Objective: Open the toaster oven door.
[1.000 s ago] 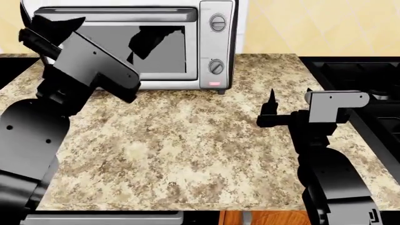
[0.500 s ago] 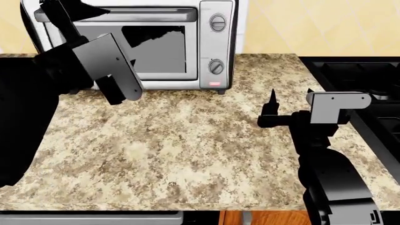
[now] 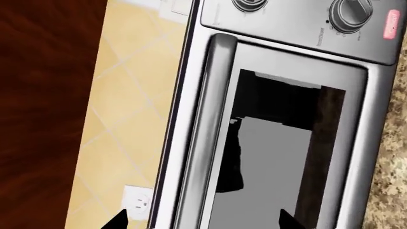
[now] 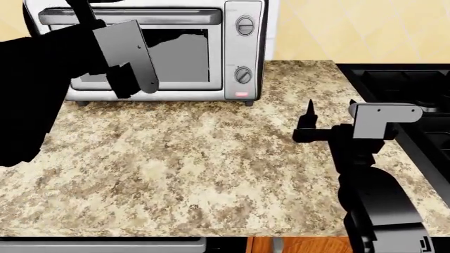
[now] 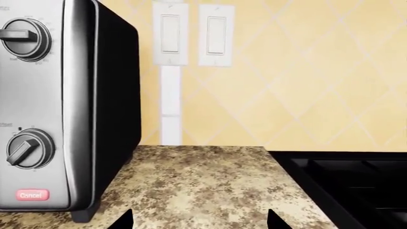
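The toaster oven (image 4: pixel 243 52) stands at the back of the counter, silver with two knobs and a red label on its right panel. Its door (image 4: pixel 183 58) is shut, with the silver bar handle (image 4: pixel 162 16) along the top. My left gripper (image 4: pixel 83 9) is up in front of the door's left part, short of the handle. In the left wrist view the left gripper (image 3: pixel 202 222) is open and its two black fingertips show at the bottom edge, still short of the handle (image 3: pixel 207 133). My right gripper (image 4: pixel 329 105) is open and empty over the counter, to the right of the oven; it also shows in the right wrist view (image 5: pixel 199 220).
The granite countertop (image 4: pixel 197 158) spreads in front of the oven. A black stove (image 4: pixel 393 79) borders the counter on the right. The tiled wall behind holds two light switches (image 5: pixel 190 33) and a socket (image 3: pixel 137 200). My left arm hides the door's left part.
My left arm has risen and moved forward, bringing its gripper higher in front of the door's left side, still short of the handle. The right arm has barely moved. The door stays shut.
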